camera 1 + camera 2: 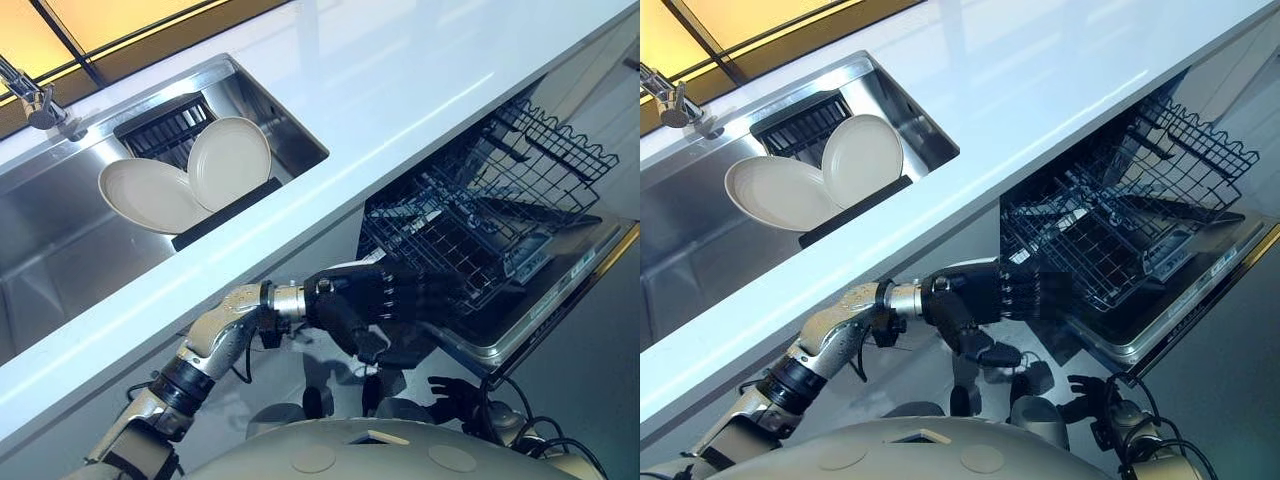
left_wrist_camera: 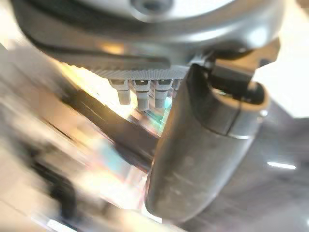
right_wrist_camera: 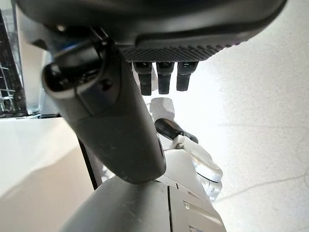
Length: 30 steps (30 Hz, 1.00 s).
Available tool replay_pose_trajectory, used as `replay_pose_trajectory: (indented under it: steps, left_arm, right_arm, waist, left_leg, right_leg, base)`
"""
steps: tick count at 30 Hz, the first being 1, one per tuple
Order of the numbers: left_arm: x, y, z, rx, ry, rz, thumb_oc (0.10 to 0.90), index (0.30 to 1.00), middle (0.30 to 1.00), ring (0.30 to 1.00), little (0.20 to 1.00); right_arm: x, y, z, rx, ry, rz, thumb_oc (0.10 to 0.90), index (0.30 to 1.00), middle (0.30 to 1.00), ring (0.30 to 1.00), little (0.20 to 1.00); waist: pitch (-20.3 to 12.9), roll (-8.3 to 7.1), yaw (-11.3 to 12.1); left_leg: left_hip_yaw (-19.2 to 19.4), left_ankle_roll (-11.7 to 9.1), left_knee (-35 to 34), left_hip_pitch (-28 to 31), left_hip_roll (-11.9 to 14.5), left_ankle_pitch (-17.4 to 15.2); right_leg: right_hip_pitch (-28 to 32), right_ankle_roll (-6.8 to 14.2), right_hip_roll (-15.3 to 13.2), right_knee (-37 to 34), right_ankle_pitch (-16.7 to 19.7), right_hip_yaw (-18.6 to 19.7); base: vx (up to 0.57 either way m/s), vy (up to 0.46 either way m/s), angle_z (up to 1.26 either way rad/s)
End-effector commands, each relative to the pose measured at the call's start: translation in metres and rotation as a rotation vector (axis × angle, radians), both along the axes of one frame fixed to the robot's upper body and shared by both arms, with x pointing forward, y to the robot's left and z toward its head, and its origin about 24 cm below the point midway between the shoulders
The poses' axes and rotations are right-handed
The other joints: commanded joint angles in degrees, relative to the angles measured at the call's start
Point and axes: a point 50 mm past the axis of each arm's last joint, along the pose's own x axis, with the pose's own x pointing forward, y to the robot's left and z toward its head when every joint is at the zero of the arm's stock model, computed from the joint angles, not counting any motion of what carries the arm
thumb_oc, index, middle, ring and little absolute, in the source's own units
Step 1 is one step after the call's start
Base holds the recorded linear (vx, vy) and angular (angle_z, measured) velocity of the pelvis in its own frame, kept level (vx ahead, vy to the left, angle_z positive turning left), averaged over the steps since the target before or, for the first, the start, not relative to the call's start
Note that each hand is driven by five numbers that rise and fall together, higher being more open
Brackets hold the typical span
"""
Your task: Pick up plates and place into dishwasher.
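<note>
Two pale plates [image 1: 185, 180] leaned on edge in the sink [image 1: 60, 240], propped against a dark rack [image 1: 165, 125] at its back and overlapping one another, their faces turned outward. Neither hand held a plate. From the left hand [image 1: 375, 305] the plates lay well apart, up and across the white counter [image 1: 400, 90], on the far side of its front edge. That hand hung below the counter's lip, just beside the near corner of the dishwasher basket [image 1: 480, 210], its fingers nearly straight and relaxed, holding nothing. The basket stood pulled out over the open dishwasher door [image 1: 545, 300], with no plates in its wires. The right hand [image 1: 1090, 388] sat low, beneath the door's corner and farther from the sink; its own wrist view showed the fingers loosely open and the thumb clear of them, nothing between. The left arm looked the nearer one for the plates, though it would probably have to rise over the counter edge and reach into the sink to meet a rim.
</note>
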Motion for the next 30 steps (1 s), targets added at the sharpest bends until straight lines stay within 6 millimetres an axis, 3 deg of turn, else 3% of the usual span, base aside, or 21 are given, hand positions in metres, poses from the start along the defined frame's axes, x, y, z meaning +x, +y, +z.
replay_pose_trajectory:
  steps: [1,5,7,10,13,18,21,24,30]
  left_arm:
    - [0.001,-0.014,0.062,-0.483,0.067,-0.062,0.800,0.900,0.900,0.900,0.900]
    - [0.008,-0.009,0.076,-0.618,0.125,0.002,0.800,0.900,0.900,0.900,0.900]
    - [0.019,0.003,0.083,-0.623,0.056,0.195,0.800,0.900,0.900,0.900,0.900]
    - [0.039,0.039,0.095,-0.518,-0.141,0.699,0.800,0.900,0.900,0.900,0.900]
    - [0.042,0.095,0.116,-0.336,-0.473,1.321,0.800,0.900,0.900,0.900,0.900]
    - [0.037,0.137,0.146,-0.027,-0.904,1.886,0.800,0.900,0.900,0.900,0.900]
    - [0.039,0.154,0.163,0.152,-1.140,2.090,0.800,0.900,0.900,0.900,0.900]
    - [0.046,0.174,0.182,0.312,-1.261,2.186,0.800,0.900,0.900,0.900,0.900]
    - [0.064,0.215,0.206,0.599,-1.270,2.285,0.800,0.900,0.900,0.900,0.900]
  right_arm:
    - [0.005,0.027,-0.007,0.066,-0.009,0.035,0.800,0.900,0.900,0.900,0.900]
    - [0.005,0.034,-0.010,0.076,0.000,0.048,0.800,0.900,0.900,0.900,0.900]
    - [0.005,0.036,-0.010,0.076,0.003,0.054,0.800,0.900,0.900,0.900,0.900]
    - [0.001,0.036,-0.011,0.073,0.008,0.057,0.800,0.900,0.900,0.900,0.900]
    - [-0.011,0.034,-0.012,0.065,0.014,0.036,0.800,0.900,0.900,0.900,0.900]
    - [-0.031,0.034,-0.015,0.063,0.039,0.023,0.800,0.900,0.900,0.900,0.900]
    - [-0.037,0.033,-0.016,0.058,0.058,0.029,0.800,0.900,0.900,0.900,0.900]
    - [-0.039,0.029,-0.015,0.049,0.074,0.047,0.800,0.900,0.900,0.900,0.900]
    - [-0.038,0.023,-0.013,0.025,0.093,0.090,0.800,0.900,0.900,0.900,0.900]
  waist:
    - [-3.4,-1.27,0.3]
    - [-3.4,-1.80,0.8]
    - [-3.5,-1.93,1.2]
    - [-3.4,-1.92,1.6]
    - [-3.6,-1.90,2.5]
    - [-4.7,-2.34,3.4]
    - [-5.4,-2.26,3.4]
    - [-5.7,-1.83,3.3]
    - [-5.7,-0.47,2.5]
  left_leg:
    - [-0.9,-1.2,0.9,-4.2,-0.9,-2.1]
    - [-1.2,-1.4,0.8,-4.0,-0.8,-2.0]
    - [-1.5,-1.4,0.8,-4.1,-0.8,-1.9]
    - [-1.9,-1.3,0.8,-4.0,-0.9,-1.9]
    - [-2.8,-1.2,1.0,-4.0,-1.3,-2.0]
    - [-3.2,-1.0,1.4,-4.0,-1.8,-2.1]
    - [-3.0,-0.8,1.8,-3.9,-2.0,-2.4]
    - [-2.4,-0.5,3.1,-4.1,-2.3,-3.1]
    - [-1.3,0.5,3.5,-3.4,-2.9,-3.9]
  right_leg:
    - [-2.2,2.4,0.9,8.0,-8.2,1.5]
    - [-1.8,2.2,1.0,7.9,-8.3,1.0]
    - [-1.6,2.1,1.0,7.6,-8.2,0.8]
    - [-1.2,1.9,1.0,7.5,-8.4,0.4]
    - [-0.7,1.9,0.9,7.0,-8.6,-0.5]
    - [-0.4,1.9,0.7,6.8,-9.1,-1.1]
    - [-0.5,1.9,0.5,7.2,-9.4,-1.1]
    - [-0.6,2.0,0.0,7.8,-9.7,-0.8]
    - [-1.0,2.7,-0.9,9.2,-10.0,0.2]
  base:
    - [0.02,-0.039,0.02]
    - [0.00,-0.010,0.00]
    - [0.00,0.000,0.00]
    - [0.00,0.000,0.00]
    - [0.01,0.007,0.00]
    - [0.06,0.036,0.04]
    - [0.07,0.071,0.01]
    - [0.07,0.110,0.05]
    - [0.07,0.146,-0.03]
